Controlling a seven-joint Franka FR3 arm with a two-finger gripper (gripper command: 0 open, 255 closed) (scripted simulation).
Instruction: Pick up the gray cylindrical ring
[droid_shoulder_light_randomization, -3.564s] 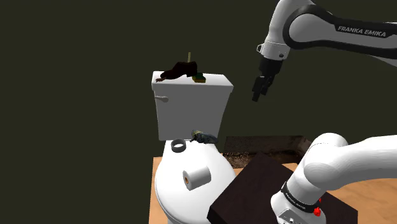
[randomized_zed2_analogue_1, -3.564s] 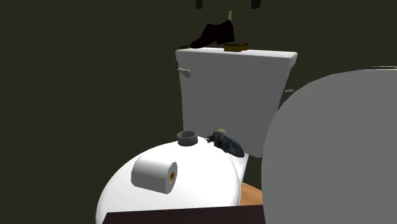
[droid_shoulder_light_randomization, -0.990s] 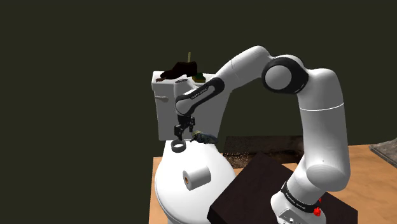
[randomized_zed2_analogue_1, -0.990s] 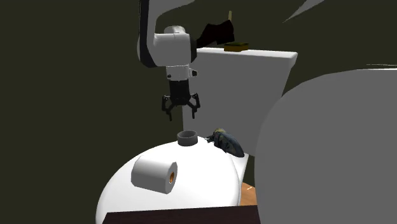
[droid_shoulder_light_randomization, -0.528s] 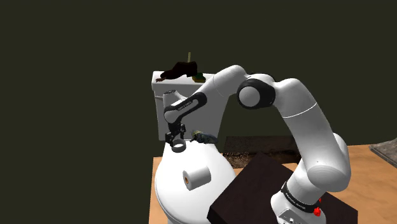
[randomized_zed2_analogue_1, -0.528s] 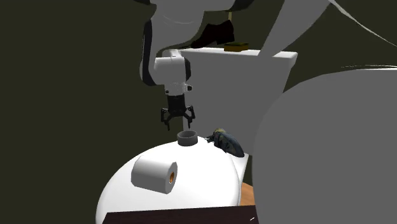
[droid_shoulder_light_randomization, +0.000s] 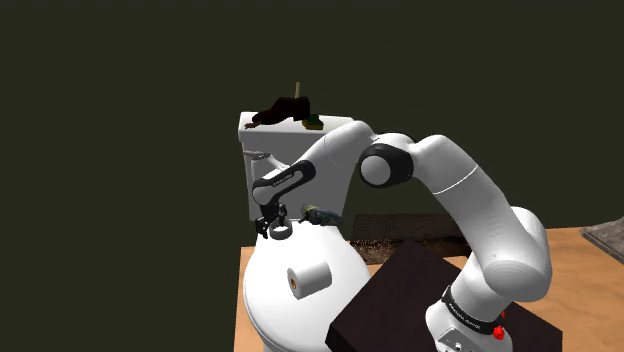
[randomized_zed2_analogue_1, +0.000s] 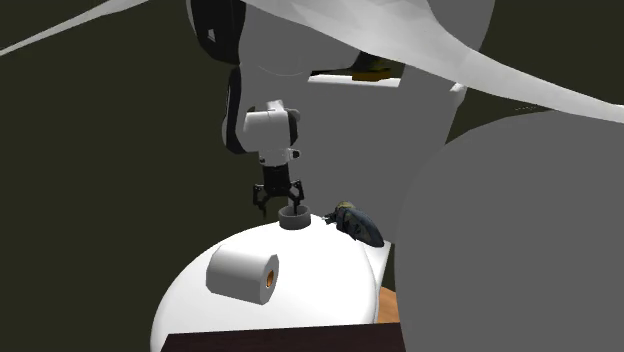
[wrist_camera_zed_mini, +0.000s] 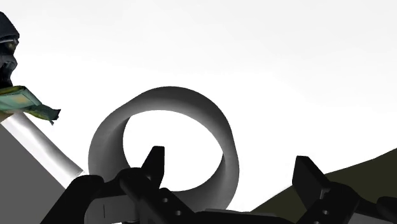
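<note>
- Gray ring — short, thick-walled, open end up — sits on the white toilet lid, at its back near the tank.
- Arm arcs over from the stand, its wrist pointing down at the lid.
- Pincer hangs just above the ring, fingers spread wide and gripping nothing — one over the hollow, the other outside the wall.
</note>
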